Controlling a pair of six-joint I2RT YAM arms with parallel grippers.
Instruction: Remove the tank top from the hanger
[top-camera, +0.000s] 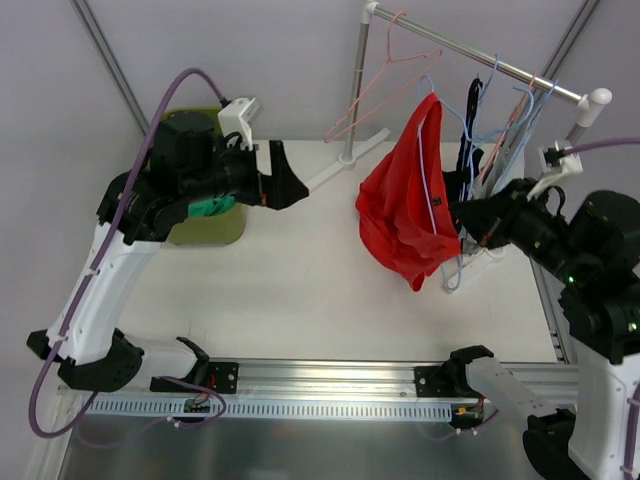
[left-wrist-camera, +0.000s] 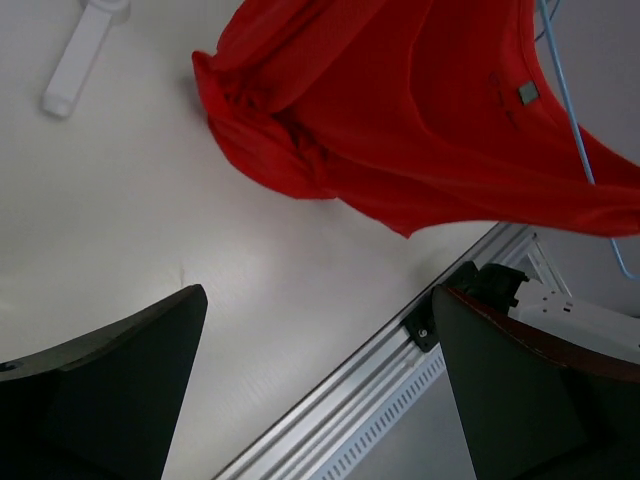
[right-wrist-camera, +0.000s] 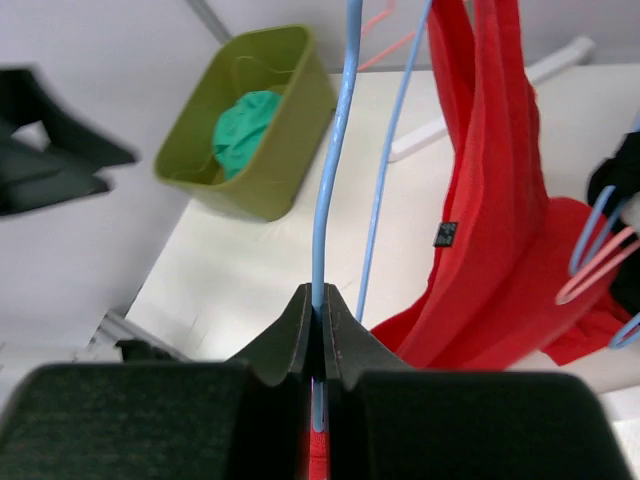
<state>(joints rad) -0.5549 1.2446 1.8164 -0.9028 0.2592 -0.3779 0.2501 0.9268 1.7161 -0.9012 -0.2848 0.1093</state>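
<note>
A red tank top (top-camera: 405, 215) hangs on a light blue wire hanger (top-camera: 428, 175) held off the rack rail (top-camera: 480, 60) by my right gripper. My right gripper (top-camera: 462, 222) is shut on the blue hanger wire (right-wrist-camera: 330, 180), with red cloth (right-wrist-camera: 500, 200) just to its left. My left gripper (top-camera: 285, 180) is open and empty, raised above the table left of the tank top; in the left wrist view the tank top (left-wrist-camera: 400, 110) hangs ahead of its fingers (left-wrist-camera: 120, 380).
A green bin (top-camera: 205, 215) holding a teal garment (right-wrist-camera: 245, 125) stands at the back left under my left arm. Pink, blue and dark hangers (top-camera: 500, 125) hang on the rack. The rack's white foot (top-camera: 345, 165) lies on the table.
</note>
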